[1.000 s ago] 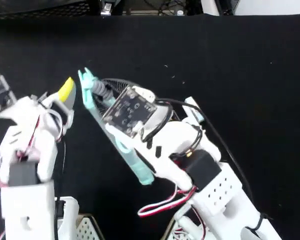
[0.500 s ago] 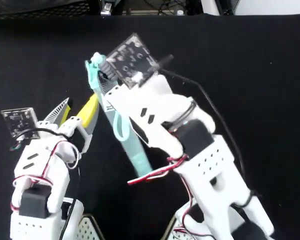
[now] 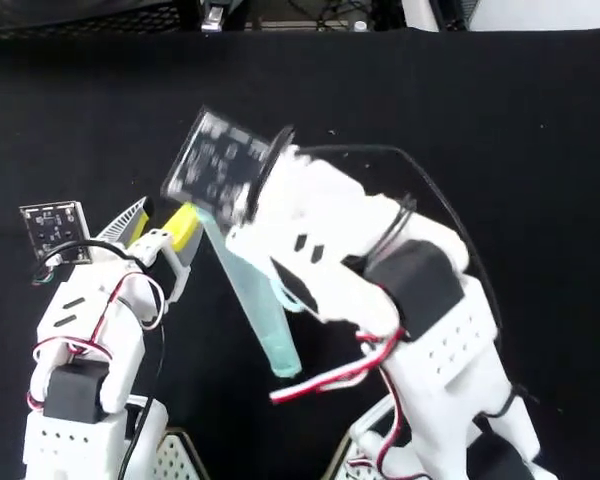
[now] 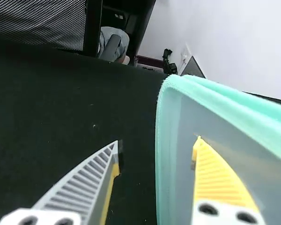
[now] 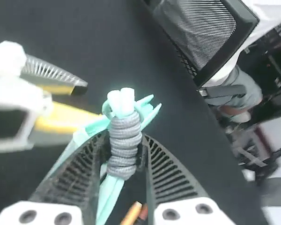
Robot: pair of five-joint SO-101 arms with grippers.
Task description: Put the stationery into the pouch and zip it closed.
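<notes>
Pouch looks light, floppy and slick. Right gripper pinches its corded zip pull; left gripper straddles its rim, spread. Rim and pull seem the firmest holds.

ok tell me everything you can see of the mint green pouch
The translucent mint-green pouch has a thicker mint fabric edge and a grey cord-wrapped zip pull. It slants across the black table. The right gripper has its jaws shut on the pull; the left gripper has its jaws astride one wall, the yellow one showing through.
</notes>
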